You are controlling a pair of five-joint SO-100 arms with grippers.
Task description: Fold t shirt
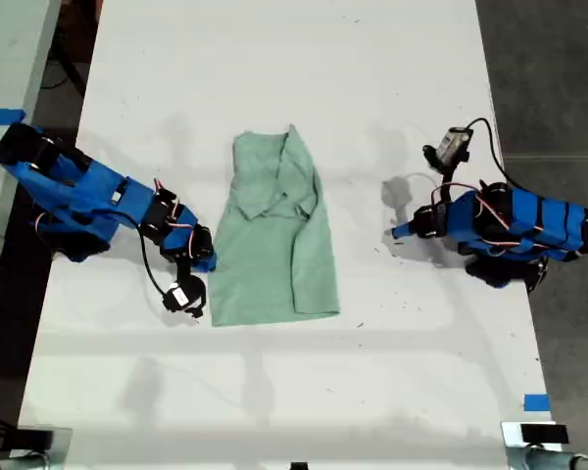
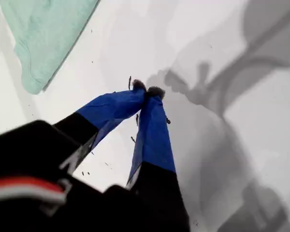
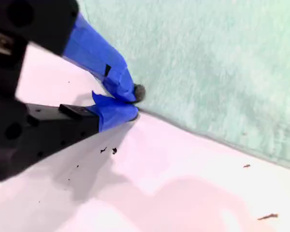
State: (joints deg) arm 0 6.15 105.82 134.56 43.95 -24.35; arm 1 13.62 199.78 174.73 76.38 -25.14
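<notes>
The t shirt [image 1: 274, 230] lies flat in the middle of the white table [image 1: 372, 59], already narrowed into a long strip, so I judge the side folds are done and the fold along its length is the step in hand.

My second gripper [image 3: 128, 104] is at the shirt's edge on the exterior view's left, jaws closed at the hem. It seems to pinch the edge, but I cannot tell for sure.

My first gripper [image 2: 147, 92] rests on bare table at the exterior view's right, well apart from the shirt, tips together and holding nothing.

Next it should open and reach the opposite edge.
</notes>
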